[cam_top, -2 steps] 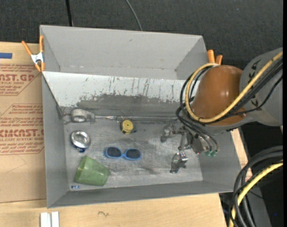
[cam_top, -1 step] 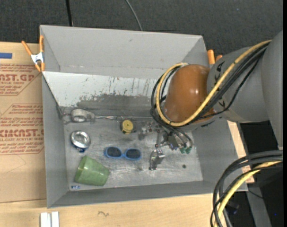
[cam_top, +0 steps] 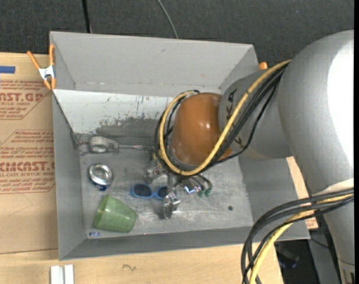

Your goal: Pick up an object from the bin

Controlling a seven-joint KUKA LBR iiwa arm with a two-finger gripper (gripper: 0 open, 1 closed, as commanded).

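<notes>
Pincer (cam_top: 169,203) low in grey bin (cam_top: 149,58), beside blue object (cam_top: 142,190), green cup (cam_top: 114,215), silver can (cam_top: 100,174) at left

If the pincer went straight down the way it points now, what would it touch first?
Most likely the bare bin floor, close beside the small blue thing. The pincer looks next to that blue thing rather than over it, though height is hard to judge here.

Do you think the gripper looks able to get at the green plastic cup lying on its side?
Probably yes: the gripper is beside the green plastic cup, with bare bin floor between them; the small blue object lies just off that path.
</notes>
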